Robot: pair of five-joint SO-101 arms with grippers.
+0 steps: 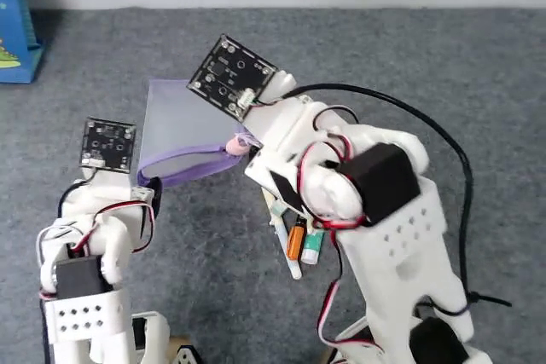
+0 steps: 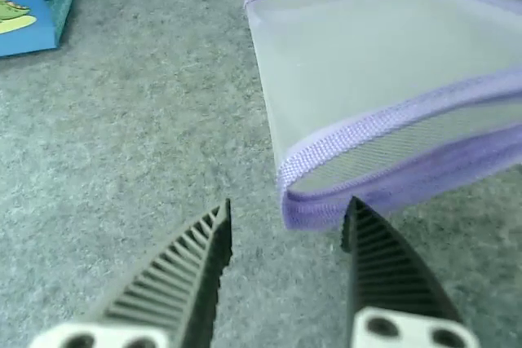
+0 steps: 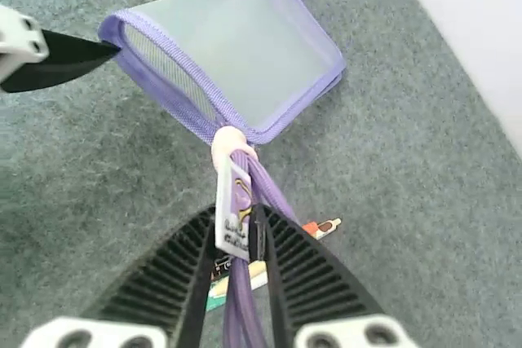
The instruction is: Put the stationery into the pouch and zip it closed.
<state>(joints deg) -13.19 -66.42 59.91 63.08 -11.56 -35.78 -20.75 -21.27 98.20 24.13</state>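
The right arm's fingers are pressed together on the purple strap and tag that hang from the pouch, just below its pink zip bead. The left arm's fingers stand spread at the pouch's corner opposite the strap, one tip at its purple edge. The stationery, a few pens and markers, lies on the grey table near the pouch's strap end, under the right arm.

Bright even diffuse light; soft shadow under pouch.
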